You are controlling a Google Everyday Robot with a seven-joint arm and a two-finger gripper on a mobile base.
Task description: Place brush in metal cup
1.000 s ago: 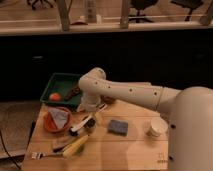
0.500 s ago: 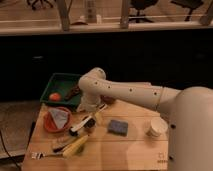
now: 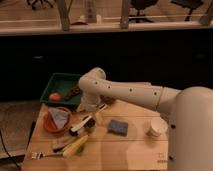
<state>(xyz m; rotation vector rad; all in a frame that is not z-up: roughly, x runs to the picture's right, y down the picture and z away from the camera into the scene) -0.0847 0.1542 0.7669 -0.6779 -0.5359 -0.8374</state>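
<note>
Pincer [image 3: 91,108] hangs low over the pale wooden bench [image 3: 125,152], just beside the slim white-handled brush [image 3: 84,122]; I cannot tell its state. That brush lies slanted between the round orange bowl [image 3: 57,120] and a flat blue sponge [image 3: 118,127], its dark head near the small metal cup [image 3: 90,125]. Nothing has visibly shifted over the last second. A wide white paper cup [image 3: 156,127] stands well apart.
</note>
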